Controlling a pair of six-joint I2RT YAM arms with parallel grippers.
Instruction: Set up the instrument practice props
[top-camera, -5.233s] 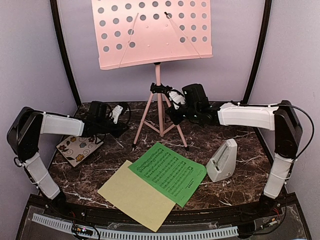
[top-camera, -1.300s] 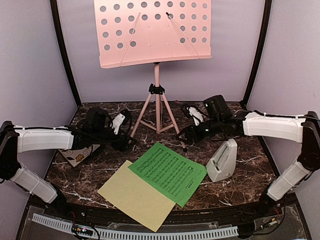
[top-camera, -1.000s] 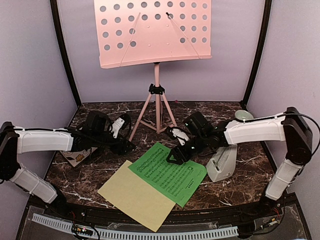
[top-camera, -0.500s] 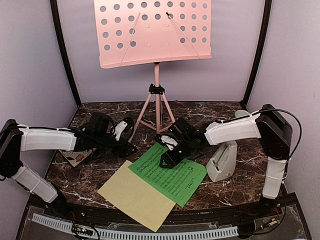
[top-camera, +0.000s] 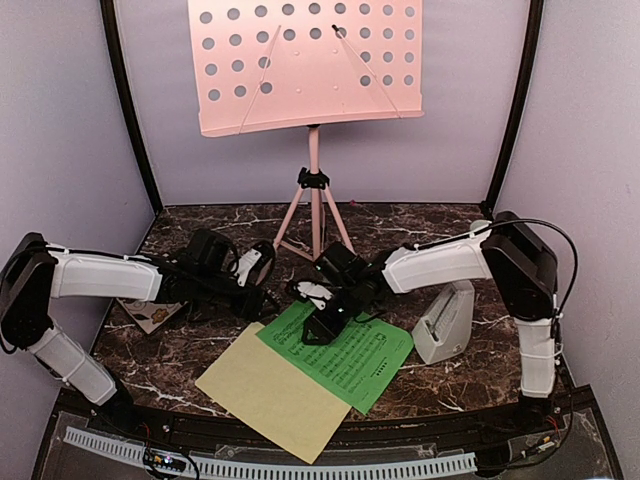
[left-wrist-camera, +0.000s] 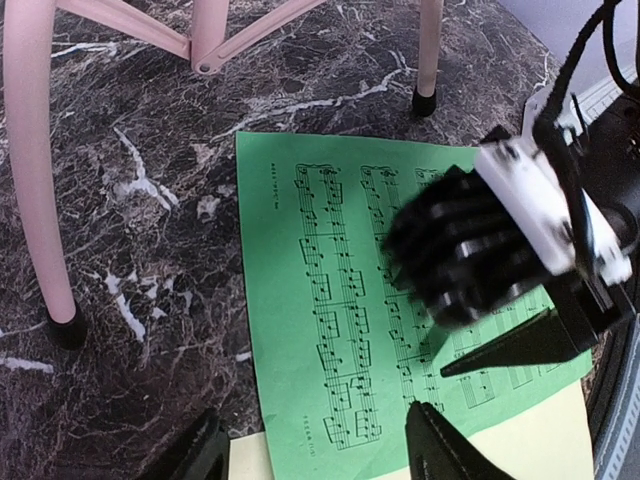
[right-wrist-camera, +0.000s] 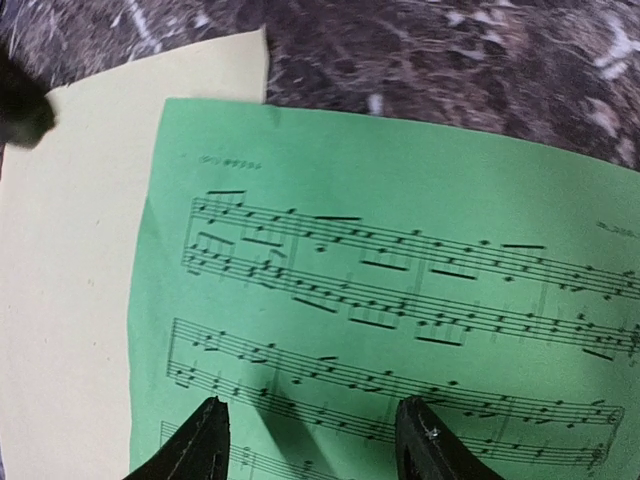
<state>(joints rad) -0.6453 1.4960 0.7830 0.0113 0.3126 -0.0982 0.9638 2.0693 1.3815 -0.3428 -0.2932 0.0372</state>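
In the top view, the pink music stand (top-camera: 306, 70) stood at the upper middle of the frame, its tripod feet on the marble table (top-camera: 200, 355). The green music sheet (top-camera: 365, 352) lay flat at the lower middle, its lower left edge on top of the pale yellow music sheet (top-camera: 265, 392), and the small grey metronome (top-camera: 445, 322) stood just to the right of it. You had the left gripper (top-camera: 262, 298) just left of the green sheet's upper corner and the right gripper (top-camera: 318, 328) low over that same corner; whether it touched the paper I could not tell. The floral tile (top-camera: 140, 316) showed partly under the left arm at the left. In the left wrist view, the left fingers (left-wrist-camera: 195, 458) at the bottom edge stood apart with nothing between them, over the line where green and yellow paper met, and the right gripper was a blur in the right half. In the right wrist view, the right fingers (right-wrist-camera: 200, 440) were spread too and empty, the green sheet filling most of the frame.
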